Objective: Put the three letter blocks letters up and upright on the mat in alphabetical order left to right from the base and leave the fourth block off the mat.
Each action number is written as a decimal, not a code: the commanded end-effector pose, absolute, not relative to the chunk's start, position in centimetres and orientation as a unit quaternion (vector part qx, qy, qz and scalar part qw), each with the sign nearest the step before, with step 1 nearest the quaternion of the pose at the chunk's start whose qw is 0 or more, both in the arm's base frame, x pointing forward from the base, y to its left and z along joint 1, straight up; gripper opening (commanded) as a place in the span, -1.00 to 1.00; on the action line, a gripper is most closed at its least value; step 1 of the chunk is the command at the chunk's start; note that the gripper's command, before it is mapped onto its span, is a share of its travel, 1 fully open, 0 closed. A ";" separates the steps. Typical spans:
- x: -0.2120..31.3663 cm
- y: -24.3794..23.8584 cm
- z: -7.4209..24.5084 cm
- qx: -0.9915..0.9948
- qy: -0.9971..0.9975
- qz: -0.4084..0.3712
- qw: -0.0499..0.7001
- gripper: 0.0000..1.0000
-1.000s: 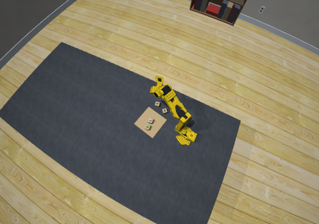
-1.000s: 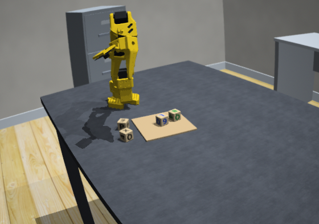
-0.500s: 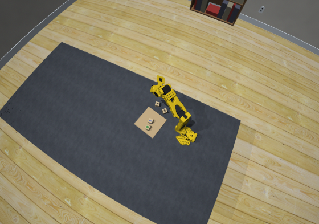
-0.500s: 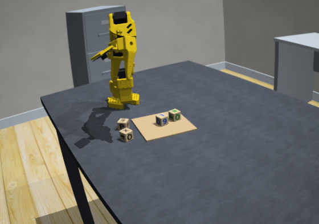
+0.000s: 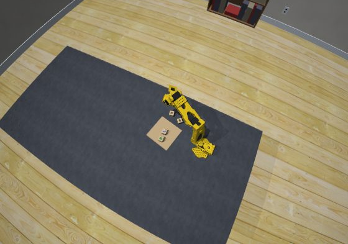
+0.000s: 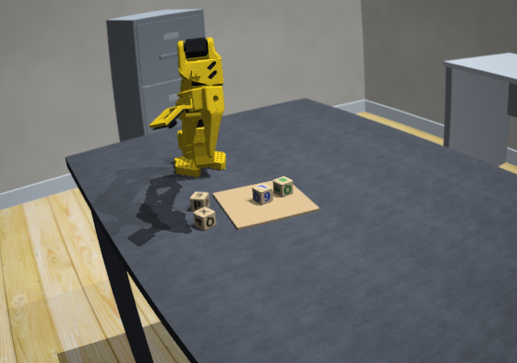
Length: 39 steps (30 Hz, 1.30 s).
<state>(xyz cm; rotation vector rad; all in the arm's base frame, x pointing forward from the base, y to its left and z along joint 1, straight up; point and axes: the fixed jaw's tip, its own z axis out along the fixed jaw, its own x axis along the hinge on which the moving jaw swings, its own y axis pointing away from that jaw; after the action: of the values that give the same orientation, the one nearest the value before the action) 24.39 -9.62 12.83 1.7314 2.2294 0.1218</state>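
Note:
A tan mat lies flat on the dark table top, and it also shows in the exterior view. Two blocks stand on it side by side: one with a blue mark on top and one with a green mark on top. Two blocks with dark marks lie off the mat beside its edge, one nearer the arm's base and one farther out. My gripper is raised high above the table, beyond these two blocks, partly open and empty.
The arm's base stands near the mat. The table's edge runs close to the two off-mat blocks. A grey filing cabinet stands behind the table, and a grey desk to the right.

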 end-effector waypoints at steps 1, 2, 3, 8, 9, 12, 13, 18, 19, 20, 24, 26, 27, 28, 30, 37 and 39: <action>24.8 -10.0 12.9 0.609 0.775 0.044 0.162 -0.36; 24.8 -10.0 12.9 0.609 0.775 0.044 0.162 -0.36; 24.9 -10.0 12.1 0.610 0.777 0.040 0.147 -0.36; 24.7 -9.9 8.9 0.616 0.784 0.022 0.082 -0.36; 24.6 -9.9 8.4 0.616 0.784 0.020 0.072 -0.36; 24.5 -9.8 7.4 0.617 0.785 0.014 0.051 -0.36; 24.4 -9.8 7.2 0.617 0.785 0.013 0.047 -0.36; 24.4 -9.8 7.0 0.617 0.786 0.012 0.042 -0.36; 24.4 -9.8 7.0 0.617 0.786 0.012 0.042 -0.36; 24.4 -9.8 7.0 0.617 0.786 0.012 0.042 -0.36; 24.4 -9.8 7.0 0.617 0.786 0.012 0.042 -0.36; 24.4 -9.8 7.0 0.617 0.786 0.012 0.042 -0.36; 24.4 -9.8 7.0 0.617 0.786 0.012 0.042 -0.36; 24.4 -9.8 7.0 0.617 0.786 0.012 0.042 -0.36; 24.4 -9.8 7.0 0.617 0.786 0.012 0.042 -0.36; 24.4 -10.1 7.4 0.621 0.782 0.014 0.052 -0.36; 24.4 -10.1 7.4 0.621 0.782 0.014 0.052 -0.36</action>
<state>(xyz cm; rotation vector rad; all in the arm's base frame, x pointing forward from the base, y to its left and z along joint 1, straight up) 23.59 -9.48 4.96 1.9413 2.4816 -0.0054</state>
